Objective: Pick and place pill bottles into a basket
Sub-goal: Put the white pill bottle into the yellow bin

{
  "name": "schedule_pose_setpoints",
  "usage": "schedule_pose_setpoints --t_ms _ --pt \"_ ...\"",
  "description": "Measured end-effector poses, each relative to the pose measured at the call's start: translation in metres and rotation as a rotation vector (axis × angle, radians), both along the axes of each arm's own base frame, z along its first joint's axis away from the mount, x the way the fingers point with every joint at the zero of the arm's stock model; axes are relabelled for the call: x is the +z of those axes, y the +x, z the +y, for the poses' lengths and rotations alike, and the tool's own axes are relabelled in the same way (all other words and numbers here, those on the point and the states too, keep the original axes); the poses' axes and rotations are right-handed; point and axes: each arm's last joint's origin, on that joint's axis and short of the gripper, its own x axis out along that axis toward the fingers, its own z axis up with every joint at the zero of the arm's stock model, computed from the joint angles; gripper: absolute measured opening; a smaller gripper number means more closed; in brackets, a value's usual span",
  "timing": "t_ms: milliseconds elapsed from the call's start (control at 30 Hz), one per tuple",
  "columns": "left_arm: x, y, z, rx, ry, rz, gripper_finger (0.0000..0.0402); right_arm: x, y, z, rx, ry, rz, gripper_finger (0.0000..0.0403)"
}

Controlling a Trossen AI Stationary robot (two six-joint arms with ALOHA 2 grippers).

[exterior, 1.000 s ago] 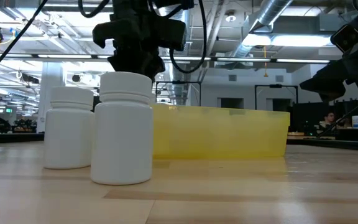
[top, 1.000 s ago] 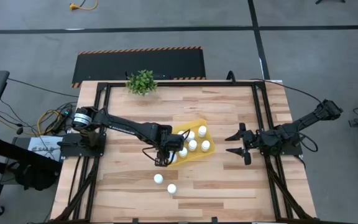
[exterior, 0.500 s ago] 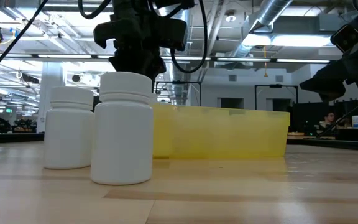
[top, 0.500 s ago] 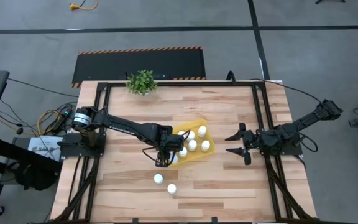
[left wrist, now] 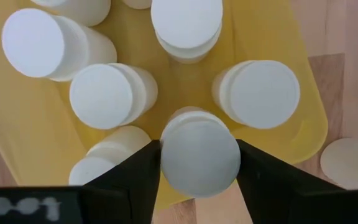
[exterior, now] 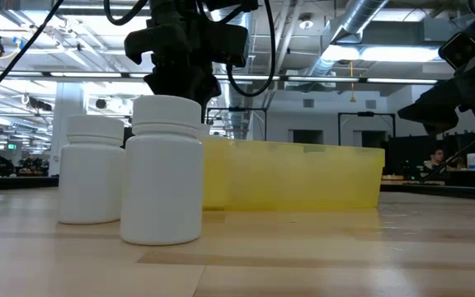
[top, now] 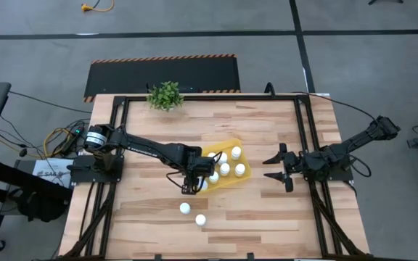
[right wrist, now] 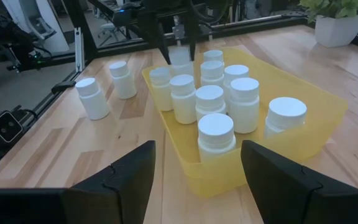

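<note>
Nothing has shifted since a second ago — both arms and every bottle sit where they did. At the middle of the high view the left gripper (top: 197, 183) hangs over the lower-left edge of the yellow basket (top: 231, 180), its fingers closed on a white pill bottle (left wrist: 200, 156) held just above the basket's wall, cap toward the wrist camera. Other bottles (right wrist: 209, 102) stand packed together inside the basket. Two more bottles (top: 193, 214) stand on the wooden table (top: 267, 217) below the basket, close to each other. The right gripper (top: 276, 167) waits right of the basket — fingers spread wide, empty. A potted plant (top: 165, 95) sits at the table's upper edge.
</note>
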Motion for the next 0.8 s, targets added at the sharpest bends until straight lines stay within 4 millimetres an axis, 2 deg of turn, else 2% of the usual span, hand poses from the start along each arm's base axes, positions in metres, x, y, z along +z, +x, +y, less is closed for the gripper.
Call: schedule_pose_setpoints --t_ms 300,633,800 --pt "0.0 0.0 -0.001 -0.004 -0.001 0.0 0.022 0.0 0.0 0.0 0.0 0.0 0.0 0.023" --pt "0.007 0.002 -0.001 -0.011 -0.002 -0.017 0.0222 0.0 0.0 0.0 0.0 0.0 0.0 0.023" --pt "0.021 0.0 -0.001 -0.016 -0.005 -0.035 0.0222 0.0 0.0 0.0 0.0 0.0 0.0 0.023"
